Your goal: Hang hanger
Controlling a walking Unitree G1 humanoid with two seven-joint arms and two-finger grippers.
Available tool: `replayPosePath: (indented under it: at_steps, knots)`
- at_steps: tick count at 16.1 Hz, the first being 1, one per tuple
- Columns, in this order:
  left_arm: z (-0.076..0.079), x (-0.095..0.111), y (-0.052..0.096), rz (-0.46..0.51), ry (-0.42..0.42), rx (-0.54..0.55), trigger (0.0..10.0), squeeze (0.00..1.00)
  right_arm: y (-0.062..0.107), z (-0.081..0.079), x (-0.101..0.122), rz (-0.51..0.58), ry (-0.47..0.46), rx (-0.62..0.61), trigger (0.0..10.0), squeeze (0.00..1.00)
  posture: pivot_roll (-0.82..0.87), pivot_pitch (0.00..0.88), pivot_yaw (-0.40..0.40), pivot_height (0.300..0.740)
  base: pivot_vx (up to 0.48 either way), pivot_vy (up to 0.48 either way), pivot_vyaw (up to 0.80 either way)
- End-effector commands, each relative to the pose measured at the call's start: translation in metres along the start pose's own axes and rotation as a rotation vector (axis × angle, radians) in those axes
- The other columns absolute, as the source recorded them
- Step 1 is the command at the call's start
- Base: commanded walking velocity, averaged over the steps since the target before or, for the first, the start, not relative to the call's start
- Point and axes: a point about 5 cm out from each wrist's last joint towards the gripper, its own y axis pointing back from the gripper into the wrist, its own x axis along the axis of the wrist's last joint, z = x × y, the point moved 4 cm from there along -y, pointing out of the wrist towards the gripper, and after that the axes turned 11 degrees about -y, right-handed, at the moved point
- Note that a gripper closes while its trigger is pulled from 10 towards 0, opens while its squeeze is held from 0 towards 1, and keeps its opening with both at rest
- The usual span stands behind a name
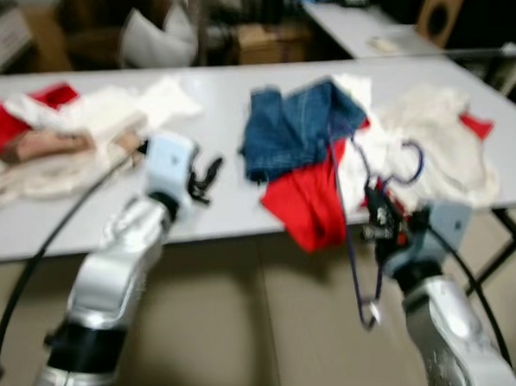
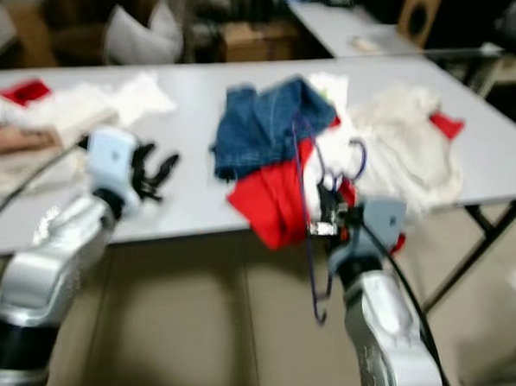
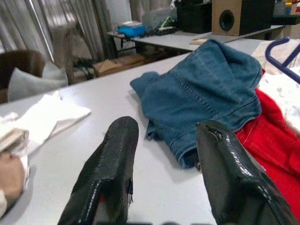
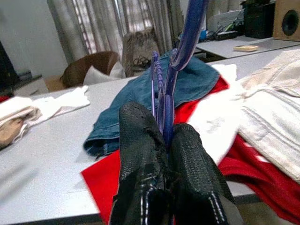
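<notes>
— Two fingers of the right gripper [image 4: 166, 140] clamp the hanger [image 1: 359, 241] at the table [image 1: 215, 191] edge, over the clothes [image 1: 305, 126].
— And the left gripper [image 3: 164, 154]?
— Spread apart, empty, above the table. Picked up, likely; hanging remains, no rail visible.

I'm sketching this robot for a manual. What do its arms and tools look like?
Both arms are rounded silver shells with black joint sections. Each wrist carries a pale blue-grey block, and a black cable loops back from it. The left tool and right tool each have two long black textured fingers.
</notes>
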Motion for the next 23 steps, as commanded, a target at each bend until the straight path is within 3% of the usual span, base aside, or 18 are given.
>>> replayPosePath:
  at_steps: [1,13,23]
  knots:
    - [0.0114,0.0035,-0.0025,0.012,0.003,-0.040,10.0,0.05,0.0013,0.0080,0.0041,0.019,-0.001,-0.031,10.0,0.00,-0.15,0.000,0.063,0.719,0.289,0.000,0.00]
    - [0.0167,0.0062,-0.0044,0.020,0.000,-0.066,10.0,0.06,0.0019,0.0086,0.0032,0.019,0.007,-0.038,10.0,0.00,-0.16,0.000,0.072,0.719,0.285,0.000,0.00]
    - [0.0121,0.0080,-0.0027,0.025,-0.021,-0.060,10.0,0.07,-0.0013,0.0075,0.0001,0.010,-0.012,-0.034,10.0,0.00,-0.14,0.000,0.061,0.719,0.285,0.000,0.00]
